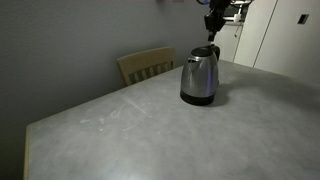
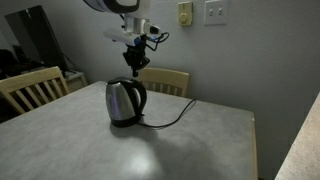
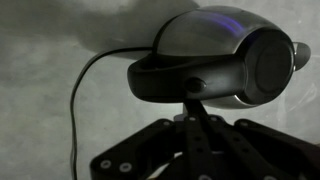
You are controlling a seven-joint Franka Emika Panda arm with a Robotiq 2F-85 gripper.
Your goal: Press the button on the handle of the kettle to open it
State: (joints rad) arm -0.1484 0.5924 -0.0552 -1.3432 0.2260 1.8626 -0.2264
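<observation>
The small steel kettle stands on its black base on the grey table; it shows in both exterior views. Its black loop handle runs up the side to the black lid. In the wrist view the kettle lies crosswise, with the handle facing me and a small round button on it. My gripper is shut and empty, its tips together and pointing at the button. In both exterior views the gripper hangs just above the handle's top, a small gap showing.
A black cord runs from the kettle's base across the table. Wooden chairs stand at the table's edges. Wall switches are behind. Cabinet doors stand beyond the table.
</observation>
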